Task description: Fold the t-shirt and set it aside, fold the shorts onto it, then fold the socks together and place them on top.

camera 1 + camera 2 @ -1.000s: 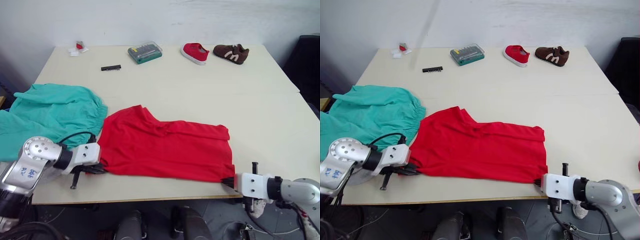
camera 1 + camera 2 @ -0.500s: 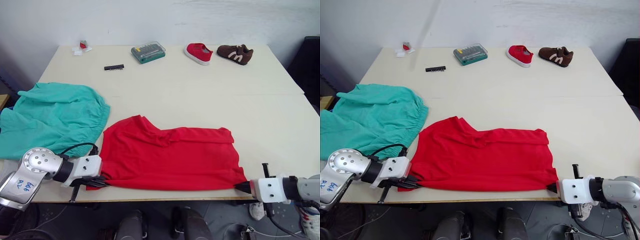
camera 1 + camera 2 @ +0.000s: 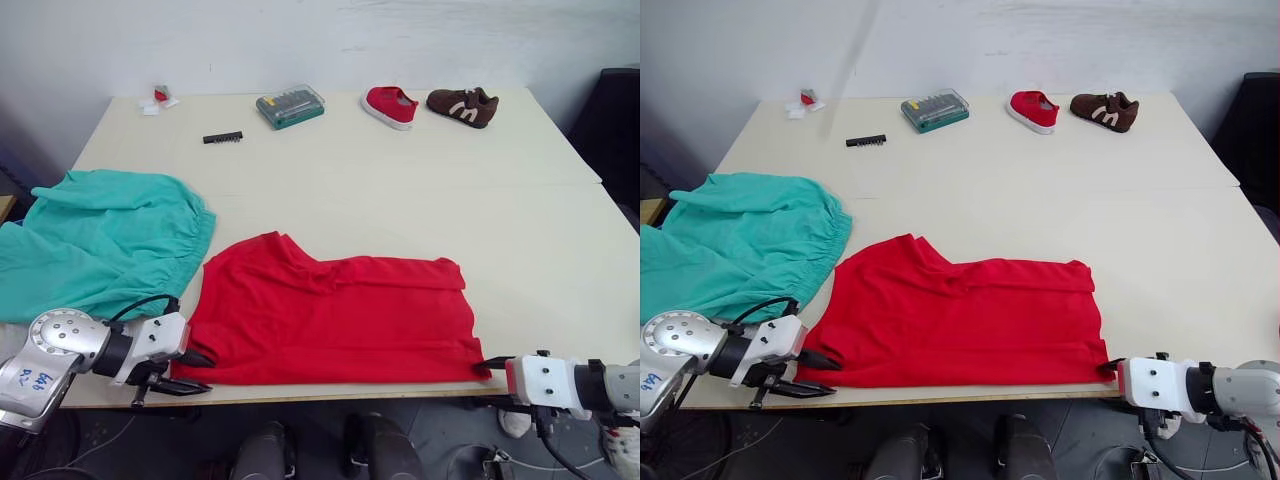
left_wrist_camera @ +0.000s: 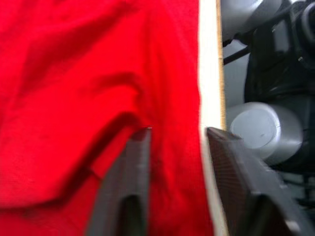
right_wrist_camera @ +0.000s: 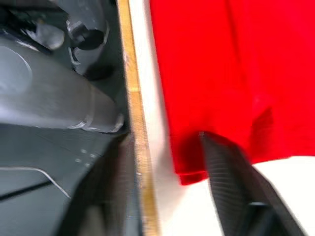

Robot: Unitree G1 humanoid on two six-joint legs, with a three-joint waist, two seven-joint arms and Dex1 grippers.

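The red t-shirt (image 3: 330, 320) lies flat and folded near the table's front edge. My left gripper (image 3: 193, 372) is at its near left corner and stands open. In the left wrist view the fingers (image 4: 129, 187) are apart over red cloth. My right gripper (image 3: 490, 364) is at the near right corner, also open. In the right wrist view the shirt's corner (image 5: 189, 174) lies loose between the spread fingers, beside the table edge. The teal shorts (image 3: 100, 240) lie bunched on the left, partly over the table's side. The socks are out of view.
Along the back of the table (image 3: 400, 200) stand a red shoe (image 3: 390, 105), a brown shoe (image 3: 462, 105), a green bit case (image 3: 290, 105), a black bit strip (image 3: 222, 137) and a small white and red item (image 3: 158, 97).
Both grippers held the shirt's near corners shut, drew them toward the front edge and apart, then opened and let go. The shirt now lies flatter and wider.
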